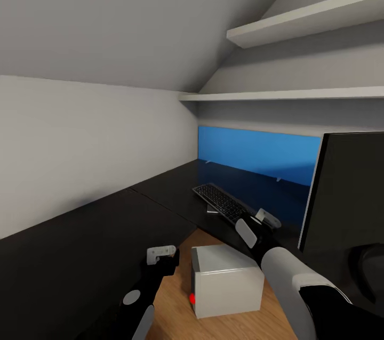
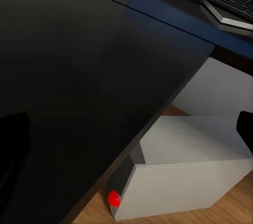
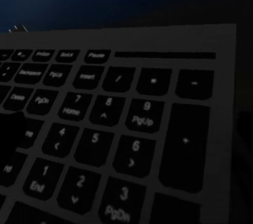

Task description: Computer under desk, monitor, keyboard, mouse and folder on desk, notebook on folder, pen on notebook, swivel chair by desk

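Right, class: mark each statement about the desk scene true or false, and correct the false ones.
1. The slim black keyboard lies on the matt black desk. True.
2. The light grey tower computer stands on top of the desk. False: it sits on the wooden floor, partly under the desk edge.
3. A small red light shows on the computer's front. True.
4. The wide black monitor lies flat on the floor. False: it stands upright beside the keyboard.
5. The right gripper is close to the keyboard's near end. True.
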Tool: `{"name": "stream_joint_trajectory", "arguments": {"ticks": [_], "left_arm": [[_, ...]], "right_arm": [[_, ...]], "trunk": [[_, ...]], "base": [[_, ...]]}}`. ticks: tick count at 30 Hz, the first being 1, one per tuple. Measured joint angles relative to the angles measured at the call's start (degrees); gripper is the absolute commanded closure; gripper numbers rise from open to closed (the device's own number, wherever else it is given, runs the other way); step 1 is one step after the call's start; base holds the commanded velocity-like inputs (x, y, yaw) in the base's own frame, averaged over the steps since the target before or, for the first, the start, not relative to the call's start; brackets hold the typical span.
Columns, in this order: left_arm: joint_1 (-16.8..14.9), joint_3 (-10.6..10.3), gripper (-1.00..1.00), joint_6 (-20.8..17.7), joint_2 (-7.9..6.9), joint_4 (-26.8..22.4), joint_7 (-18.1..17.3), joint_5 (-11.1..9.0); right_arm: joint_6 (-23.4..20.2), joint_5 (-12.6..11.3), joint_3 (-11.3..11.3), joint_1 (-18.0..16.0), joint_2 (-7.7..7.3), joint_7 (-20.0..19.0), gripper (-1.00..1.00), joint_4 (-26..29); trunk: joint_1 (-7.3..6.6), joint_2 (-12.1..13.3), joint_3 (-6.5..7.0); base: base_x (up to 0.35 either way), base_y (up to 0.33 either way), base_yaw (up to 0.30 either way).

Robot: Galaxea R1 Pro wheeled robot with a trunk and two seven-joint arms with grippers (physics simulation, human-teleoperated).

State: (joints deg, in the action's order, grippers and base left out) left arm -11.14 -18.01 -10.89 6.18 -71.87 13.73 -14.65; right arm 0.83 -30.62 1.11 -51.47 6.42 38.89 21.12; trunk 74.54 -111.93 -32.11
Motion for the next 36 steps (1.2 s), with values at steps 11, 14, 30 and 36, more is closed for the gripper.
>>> {"name": "stream_joint_trajectory", "arguments": {"ticks": [11, 14, 30, 36], "left_arm": [[0.0, 0.0, -1.0, 0.0, 0.0, 0.0, 0.0, 0.0], [0.0, 0.0, -1.0, 0.0, 0.0, 0.7, 0.0, 0.0], [0.0, -0.1, -1.0, -0.2, 0.07, 2.3, 0.2, -0.6], [0.0, -0.1, -1.0, -0.2, 0.02, 2.3, 0.2, -0.6]], "right_arm": [[0.2, 0.1, 0.0, 0.0, 0.0, 0.1, -1.0, 0.1], [0.2, 0.1, 0.0, 0.0, 0.0, 0.1, -1.0, 0.1], [0.2, 0.2, 0.0, 0.0, 0.0, 0.1, -1.0, 0.2], [0.2, 0.2, -0.1, 0.0, -0.02, 0.0, -1.0, 0.1]], "trunk": [[0.0, 0.0, 0.0], [-0.65, 1.2, 0.53], [-3.29, 6.0, 2.68], [-3.29, 6.0, 2.68]], "base": [[0.0, 0.0, 0.0], [0.0, 0.0, 0.0], [0.0, 0.0, 0.0], [0.0, 0.0, 0.0]]}}
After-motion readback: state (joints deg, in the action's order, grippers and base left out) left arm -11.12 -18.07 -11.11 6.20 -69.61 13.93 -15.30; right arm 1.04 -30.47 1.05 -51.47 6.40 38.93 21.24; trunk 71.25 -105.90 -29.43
